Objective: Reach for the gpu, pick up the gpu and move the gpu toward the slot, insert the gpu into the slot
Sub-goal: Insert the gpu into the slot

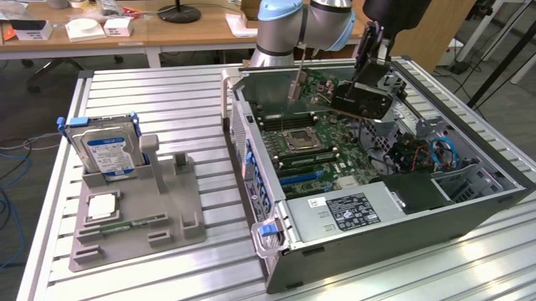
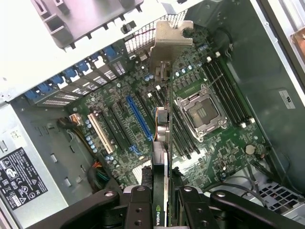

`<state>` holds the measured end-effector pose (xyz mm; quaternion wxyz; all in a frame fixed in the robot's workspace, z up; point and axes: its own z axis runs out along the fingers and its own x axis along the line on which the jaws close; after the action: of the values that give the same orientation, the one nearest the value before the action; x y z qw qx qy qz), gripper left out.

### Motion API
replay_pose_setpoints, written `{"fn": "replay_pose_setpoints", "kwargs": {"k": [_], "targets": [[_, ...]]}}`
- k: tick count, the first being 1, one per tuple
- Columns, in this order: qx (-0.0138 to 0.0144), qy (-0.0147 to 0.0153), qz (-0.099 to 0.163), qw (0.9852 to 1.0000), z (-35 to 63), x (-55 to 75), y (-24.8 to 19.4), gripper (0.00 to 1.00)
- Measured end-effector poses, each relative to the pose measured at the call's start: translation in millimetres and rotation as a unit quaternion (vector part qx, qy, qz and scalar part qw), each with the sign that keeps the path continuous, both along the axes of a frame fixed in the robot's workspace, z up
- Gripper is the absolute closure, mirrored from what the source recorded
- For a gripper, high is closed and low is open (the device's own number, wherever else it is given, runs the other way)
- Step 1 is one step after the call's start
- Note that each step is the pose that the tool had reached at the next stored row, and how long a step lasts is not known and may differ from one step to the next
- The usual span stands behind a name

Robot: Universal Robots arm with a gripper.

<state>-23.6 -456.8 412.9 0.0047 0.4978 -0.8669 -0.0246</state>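
Note:
My gripper point(image 1: 358, 94) hangs over the open computer case point(image 1: 251, 157), shut on the gpu point(image 1: 315, 83). The gpu is a dark green board with a silver end bracket point(image 1: 295, 86), held above the motherboard and not touching it. In the wrist view the gpu point(image 2: 162, 133) is seen edge-on, and its bracket point(image 2: 169, 40) points away from my gripper point(image 2: 164, 210). The black fingers point(image 2: 138, 205) clamp it from both sides. The long blue slot point(image 2: 139, 119) lies on the motherboard just beside the card's edge line. In the exterior view that slot point(image 1: 303, 177) sits nearer the camera than the card.
A CPU socket point(image 1: 302, 139) and memory slots point(image 2: 228, 90) lie under the card. A power supply point(image 1: 352, 210) fills the case's near end, with cables point(image 1: 435, 153) at the exterior view's right. A grey holder point(image 1: 134, 213) on the table carries a blue-labelled hard drive point(image 1: 105, 150).

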Motion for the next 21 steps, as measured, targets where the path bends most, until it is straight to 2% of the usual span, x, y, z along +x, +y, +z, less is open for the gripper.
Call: {"fn": "replay_pose_setpoints", "kwargs": {"k": [9,21], "targets": [[0.0000,0.0000,0.023,0.9997,0.0,0.0,0.0,0.74],[0.0000,0.0000,0.053,0.9986,0.0,0.0,0.0,0.74]]}}
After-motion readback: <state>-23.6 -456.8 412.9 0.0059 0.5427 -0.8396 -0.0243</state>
